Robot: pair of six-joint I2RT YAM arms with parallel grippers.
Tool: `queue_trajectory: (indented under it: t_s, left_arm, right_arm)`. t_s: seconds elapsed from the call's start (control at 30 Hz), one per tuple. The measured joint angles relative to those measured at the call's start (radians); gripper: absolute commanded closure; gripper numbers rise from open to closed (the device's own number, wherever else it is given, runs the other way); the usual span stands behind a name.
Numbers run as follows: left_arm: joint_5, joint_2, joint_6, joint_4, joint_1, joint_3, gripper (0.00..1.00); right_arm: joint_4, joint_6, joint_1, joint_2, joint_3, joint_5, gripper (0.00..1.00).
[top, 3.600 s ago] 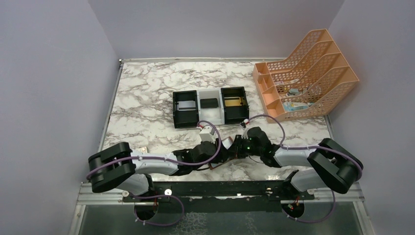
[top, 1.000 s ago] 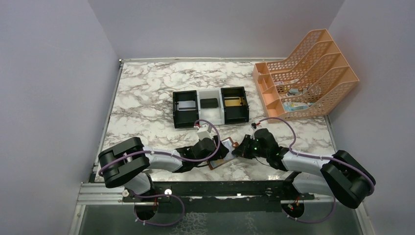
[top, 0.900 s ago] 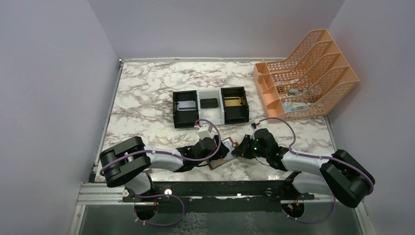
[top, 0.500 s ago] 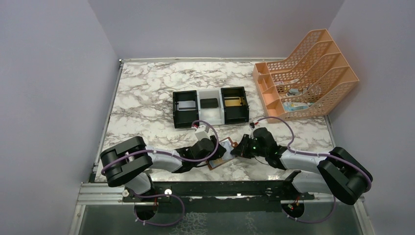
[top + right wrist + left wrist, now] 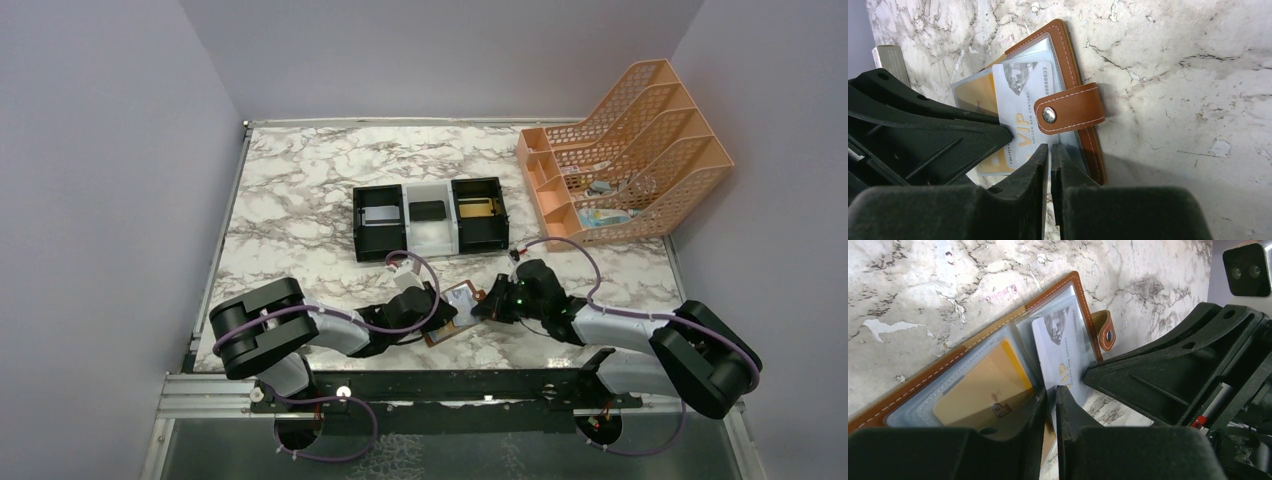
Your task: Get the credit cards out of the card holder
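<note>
Here, near the front edge of the worktop [image 5: 300, 190], the card holder [image 5: 460, 300] lies open and flat between the two arms, well in front of the three-compartment tray [image 5: 408, 228]. A gold card [image 5: 980, 390] sits inside the holder's left clear pocket. A grey-white card [image 5: 1058, 350] marked VIP juts partly out of the right pocket, skewed, with the snap tab [image 5: 1070, 111] at its right edge. The left end effector [image 5: 1050, 395] has its fingers pinched together on that card's long edge. The right end effector [image 5: 1049, 150] is drawn to a thin slit on the holder's edge just below the tab, its tip close beside the left one.
</note>
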Motion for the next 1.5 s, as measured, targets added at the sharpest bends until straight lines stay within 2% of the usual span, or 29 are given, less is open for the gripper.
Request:
queue_trajectory:
  t_s: [0.1,0.37,0.9,1.3,1.5]
  left_arm:
    - [0.011,0.000,-0.011,0.009,-0.002,-0.008,0.94]
    - [0.021,-0.008,-0.052,0.085,-0.002,-0.052,0.95]
    - [0.021,-0.066,-0.084,0.115,-0.002,-0.118,0.99]
    - [0.013,-0.130,-0.088,0.119,-0.002,-0.169,0.99]
    - [0.012,-0.130,-0.085,0.119,-0.002,-0.169,0.99]
  right_arm:
    - [-0.004,-0.001,0.000,0.004,0.003,-0.001,0.91]
    - [0.002,0.000,0.000,0.008,0.003,-0.002,0.91]
    - [0.037,0.014,0.000,0.039,0.007,-0.011,0.91]
    - [-0.038,-0.037,0.000,0.027,0.045,-0.008,0.88]
    - [-0.130,-0.146,0.000,-0.088,0.063,-0.031,0.83]
